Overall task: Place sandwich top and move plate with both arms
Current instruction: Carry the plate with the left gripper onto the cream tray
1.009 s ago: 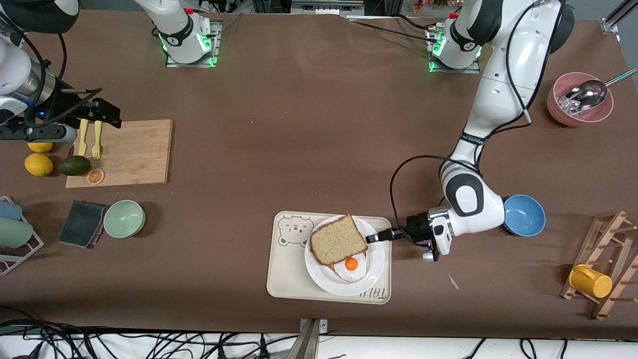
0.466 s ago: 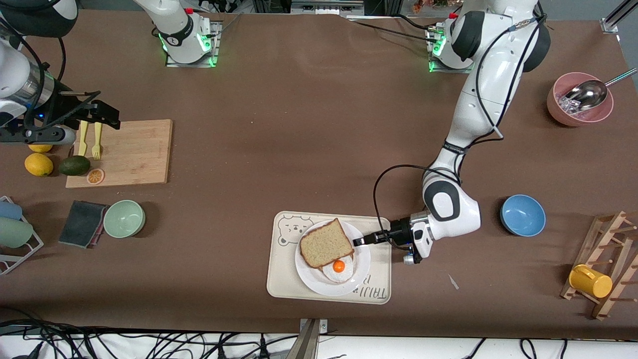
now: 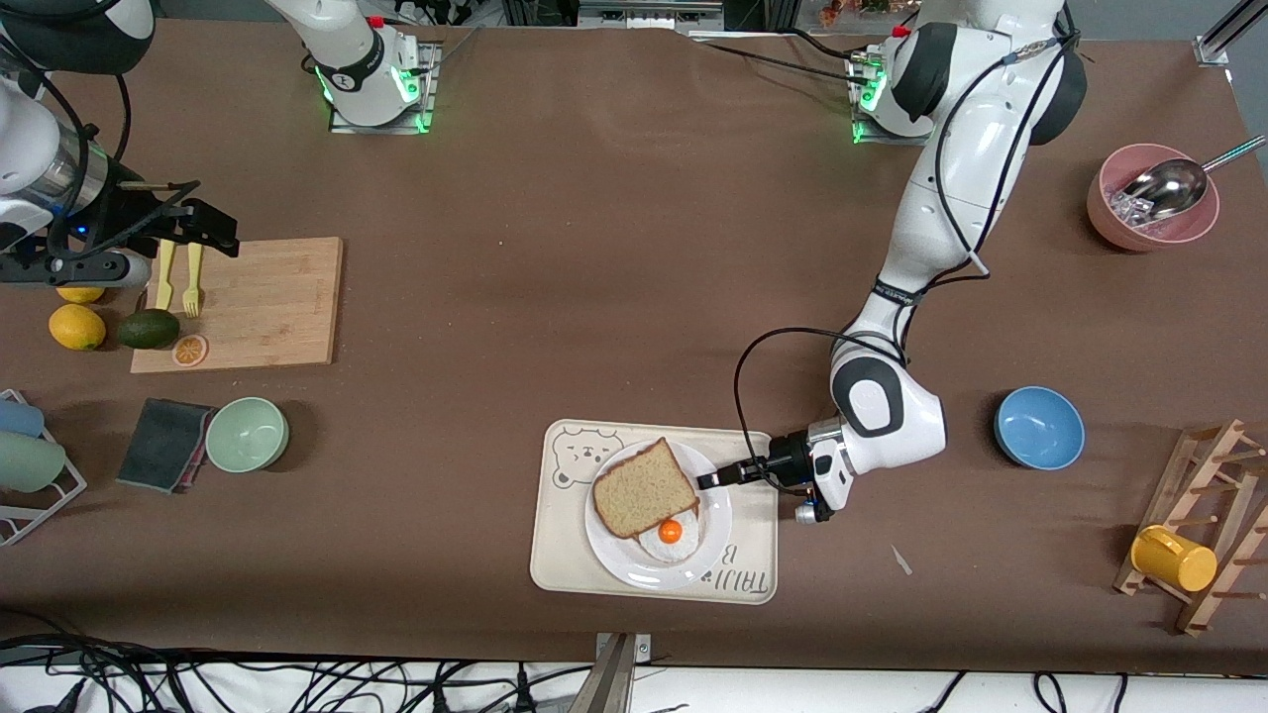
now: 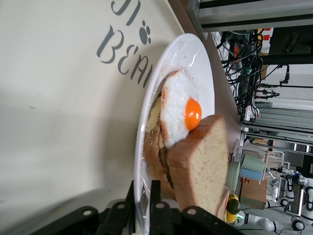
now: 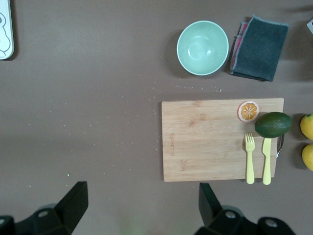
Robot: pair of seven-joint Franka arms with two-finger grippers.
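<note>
I see the plate on the bear-print tray, carrying a fried egg and the sandwich top, a tan, brown-crusted slice tilted over the egg. My left gripper is clamped on the plate's rim; my right gripper waits spread wide above the cutting board.

A brown bench carried a cream bear-print tray, wooden cutting board, green bowl, blue bowl, pink bowl, dark cloth, two lemons and a wooden rack.
</note>
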